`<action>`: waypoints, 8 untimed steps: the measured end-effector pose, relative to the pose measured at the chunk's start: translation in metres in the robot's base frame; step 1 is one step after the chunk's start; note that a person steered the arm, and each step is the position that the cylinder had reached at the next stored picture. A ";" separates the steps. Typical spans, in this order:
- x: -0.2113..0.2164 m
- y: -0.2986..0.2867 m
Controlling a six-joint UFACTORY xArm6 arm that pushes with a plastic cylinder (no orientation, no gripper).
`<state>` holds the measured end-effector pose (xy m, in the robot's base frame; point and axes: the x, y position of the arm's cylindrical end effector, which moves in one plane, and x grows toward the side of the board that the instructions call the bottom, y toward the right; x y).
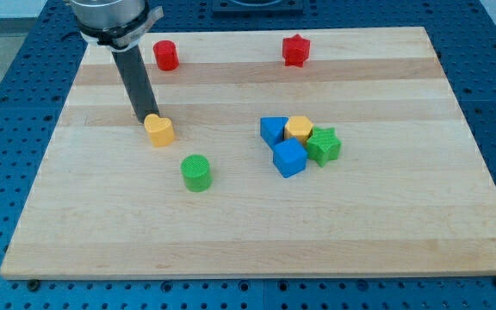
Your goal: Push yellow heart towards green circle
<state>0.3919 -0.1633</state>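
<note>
Blue perforated bench is framing everything, and on it the pale wooden board (248, 232) is lying flat, filling most of the view; my rod is coming down from eleven o'clock, with nothing to open or close, just a bare end; my tip (145, 120) is sitting right against the yellow heart (159, 130), on its ten o'clock side, touching or as good as. The green circle (196, 172) is waiting near the heart at about five o'clock from it, a clear gap between them; so the push is lined up nicely, I'd say, but the closing run is not yet done. Off at three o'clock a cluster is huddling: two blue blocks (289, 158), a yellow round block (299, 128), a green star (325, 145); up at twelve, a red cylinder (166, 55) and a red star (294, 50) are standing well clear.
</note>
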 end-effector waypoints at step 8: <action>0.032 -0.002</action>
<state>0.4240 -0.1653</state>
